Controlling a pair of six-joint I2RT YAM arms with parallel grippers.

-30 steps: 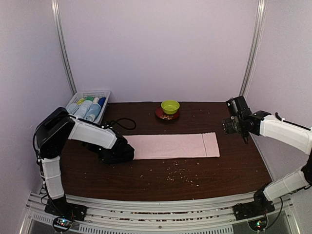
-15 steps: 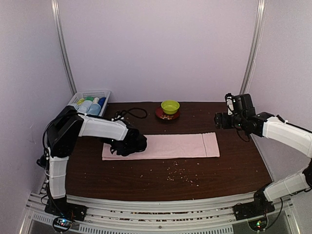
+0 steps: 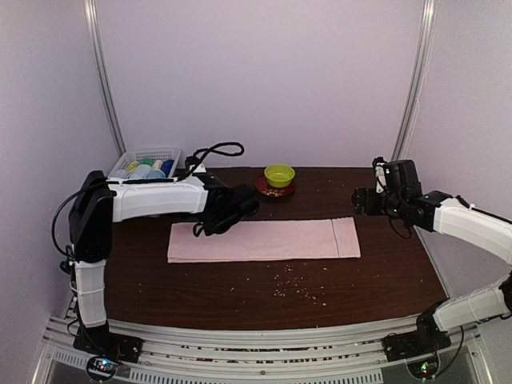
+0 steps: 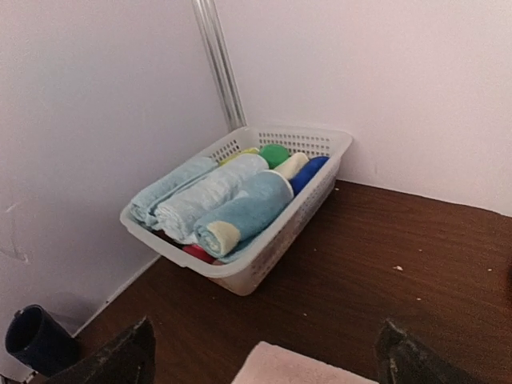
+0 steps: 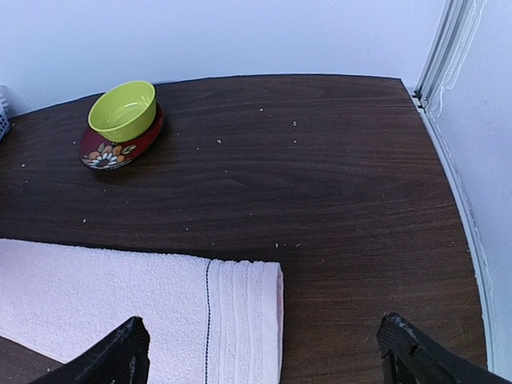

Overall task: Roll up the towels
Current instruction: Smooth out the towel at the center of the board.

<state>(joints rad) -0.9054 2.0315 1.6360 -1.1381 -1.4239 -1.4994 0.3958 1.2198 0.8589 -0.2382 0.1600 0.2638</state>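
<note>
A long pale pink towel [image 3: 272, 239] lies flat as a folded strip across the middle of the table; its striped right end [image 5: 240, 320] and its left corner [image 4: 292, 370] show in the wrist views. My left gripper [image 3: 210, 222] hovers open over the strip's left part, with nothing between its fingers [image 4: 120, 356]. Open and empty too, my right gripper [image 3: 360, 200] hangs just beyond the towel's right end. Rolled light blue towels [image 4: 240, 212] lie in the white mesh basket [image 4: 264, 268].
The basket [image 3: 174, 152] stands at the back left corner against the wall. A green bowl [image 5: 122, 108] sits on a red flowered saucer [image 5: 108, 152] at the back centre. Crumbs [image 3: 292, 284] dot the table in front of the towel. A black cable [image 3: 220, 149] loops above the left arm.
My left arm has swung from the towel's left end toward the back right and risen, uncovering that end. The right gripper has shifted slightly left and down. The towel lies as before.
</note>
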